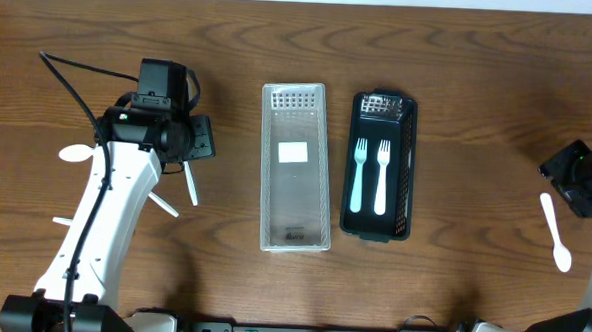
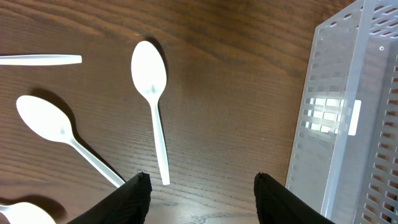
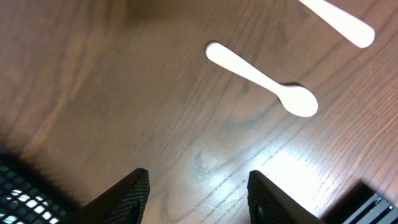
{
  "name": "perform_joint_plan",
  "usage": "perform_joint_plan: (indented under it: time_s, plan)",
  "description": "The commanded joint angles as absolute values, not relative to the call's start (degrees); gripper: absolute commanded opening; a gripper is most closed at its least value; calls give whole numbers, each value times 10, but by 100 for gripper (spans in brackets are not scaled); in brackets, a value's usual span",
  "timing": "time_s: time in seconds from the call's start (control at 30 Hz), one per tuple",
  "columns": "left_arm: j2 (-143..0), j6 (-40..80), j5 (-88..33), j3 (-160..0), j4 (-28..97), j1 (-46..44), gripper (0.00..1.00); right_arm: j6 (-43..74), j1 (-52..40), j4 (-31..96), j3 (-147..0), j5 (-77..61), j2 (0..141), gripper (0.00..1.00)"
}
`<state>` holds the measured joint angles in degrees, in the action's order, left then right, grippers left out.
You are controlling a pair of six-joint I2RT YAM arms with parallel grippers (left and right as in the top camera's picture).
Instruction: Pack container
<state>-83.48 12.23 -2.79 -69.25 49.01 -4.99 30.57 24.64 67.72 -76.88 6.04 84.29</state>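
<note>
Looking early: two pale plastic forks (image 1: 359, 179) in your black mesh basket (image 1: 408, 161), white plastic spoons (image 2: 151, 74) loose at nine and three o'clock; left end effector (image 2: 199, 193), right end effector (image 3: 198, 196) part open, empty.

The brown wood-grain table (image 1: 479, 94) is smooth and faintly glossy. The white plastic spoon (image 1: 554, 232) at 3 o'clock is matt, and the clear perforated plastic bin (image 1: 294, 201) is shiny.

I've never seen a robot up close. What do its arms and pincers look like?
The left arm is a long white shell with black joint housings and a black cable looping off it. The right arm shows a black housing too. The fingers on both are matte black.
</note>
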Motion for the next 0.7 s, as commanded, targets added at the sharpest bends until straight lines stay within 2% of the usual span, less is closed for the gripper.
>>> perform_joint_plan:
  time_s: [0.0, 0.1, 0.3, 0.37, 0.43, 0.67]
  plan:
    - [-836, 125, -23, -704, 488, -51, 56, 286, 247, 669, -761, 56, 844, 54]
    - [-836, 125, -23, -704, 486, -51, 56, 266, 237, 663, -761, 42, 846, 52]
    - [-836, 125, -19, -704, 486, -51, 56, 217, 186, 653, -739, 6, 873, 13]
    - [-836, 125, -19, -704, 486, -51, 56, 204, 164, 625, -715, -1, 883, 4]
    - [-836, 125, -19, -704, 486, -51, 56, 187, 141, 584, -689, -15, 894, 1]
    - [-836, 125, -19, -704, 486, -51, 56, 100, 64, 450, -652, -32, 946, 1]
